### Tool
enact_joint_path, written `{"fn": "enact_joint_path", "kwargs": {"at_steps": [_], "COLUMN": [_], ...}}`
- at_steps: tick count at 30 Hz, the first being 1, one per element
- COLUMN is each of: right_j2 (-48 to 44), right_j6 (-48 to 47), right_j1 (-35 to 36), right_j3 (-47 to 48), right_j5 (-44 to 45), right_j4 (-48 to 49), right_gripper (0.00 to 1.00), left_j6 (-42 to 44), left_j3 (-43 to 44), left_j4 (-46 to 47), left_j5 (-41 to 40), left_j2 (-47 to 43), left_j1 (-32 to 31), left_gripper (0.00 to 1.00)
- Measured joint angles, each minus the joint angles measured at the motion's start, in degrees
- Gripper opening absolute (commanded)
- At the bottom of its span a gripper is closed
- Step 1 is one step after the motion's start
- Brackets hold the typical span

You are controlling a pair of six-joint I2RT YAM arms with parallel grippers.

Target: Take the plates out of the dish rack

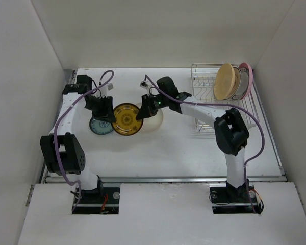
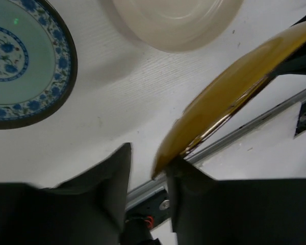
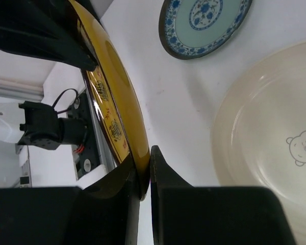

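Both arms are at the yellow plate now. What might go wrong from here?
If the right gripper releases before the left gripper has pinched the rim, the tilted yellow plate may drop. It hangs near the blue plate and the cream plate, so a fall might chip either.

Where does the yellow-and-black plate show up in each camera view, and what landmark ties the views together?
Top external: the yellow-and-black plate sits centre-left in the picture.
Left wrist: the plate crosses the right side, tilted, with its rim reaching lower centre.
Right wrist: the plate is left of centre, nearly edge-on, with its rim in the right hand.
Shared landmark: the blue patterned plate, visible in all three.
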Motion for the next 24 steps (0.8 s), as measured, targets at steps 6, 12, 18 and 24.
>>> {"fn": "enact_joint_path", "kwargs": {"at_steps": [6,12,18,24], "right_j2": [2.1,2.1,2.2,2.2], "right_j6": [1.9,2.9,3.4,4.0], "right_j1": [0.2,0.3,0.2,-1.0], "right_j3": [0.0,0.1,1.5,2.0], "right_j5": [-0.6,-0.9,0.1,2.2], "right_j4": [1.5,2.0,2.5,2.5], "right_gripper": [0.00,0.48,0.55,0.56], "left_j6": [1.8,1.6,0.8,0.0], "left_j3": [0.0,0.0,1.8,4.7], "left_j4": [-1.5,-2.4,-3.8,-3.8], "left_j5": [1.6,2.1,1.5,-2.3], "left_j2": [0.7,0.9,3.4,7.6], "left_j1": [-0.6,-0.3,4.9,12.1], "left_gripper": [0.00,0.00,0.00,0.00]}}
